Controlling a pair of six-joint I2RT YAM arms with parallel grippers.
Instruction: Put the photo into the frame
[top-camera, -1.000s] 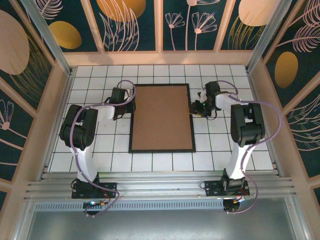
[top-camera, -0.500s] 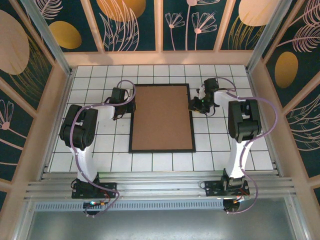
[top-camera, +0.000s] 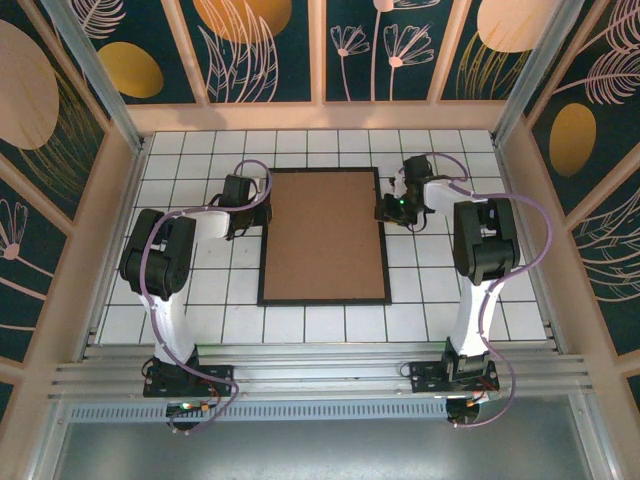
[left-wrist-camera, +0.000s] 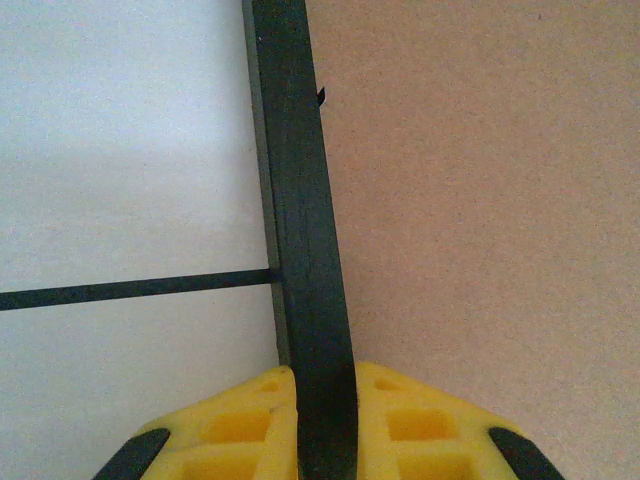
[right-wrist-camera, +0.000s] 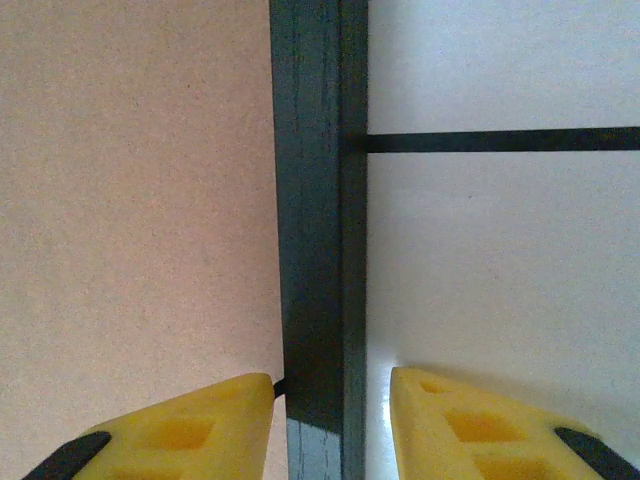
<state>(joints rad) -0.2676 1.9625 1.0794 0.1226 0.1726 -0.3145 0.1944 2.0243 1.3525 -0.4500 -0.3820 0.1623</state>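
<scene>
Top external view is showing the frame (top-camera: 323, 301) lying flat in the middle of the white tiled table (top-camera: 200, 310). It's back side up, with the plain brown backing board (top-camera: 325, 235) sitting inside the black rim.

Going from the left: the left gripper (top-camera: 258, 212) is reaching in at the frame's left rim, toward the far end. In the left wrist view its yellow fingers (left-wrist-camera: 240, 425) are pressing that rim from both sides with no gap, so it's clamping the frame.

Over on the right, the right gripper (top-camera: 386, 211) is sitting at the right rim, roughly level with the left one. The right wrist view has its fingers (right-wrist-camera: 200, 430) straddling the rim. The inner one is just about touching and the outer one is standing off with a strip of tile between, so the jaws are apart and not gripping yet.

As for progress, I honestly can't tell whether the photo is lying under that board, since the board is covering the whole opening. My guess is both arms are getting set to lift or turn the frame. Either way, the frame is lying face down, so I wouldn't call the job done.
</scene>
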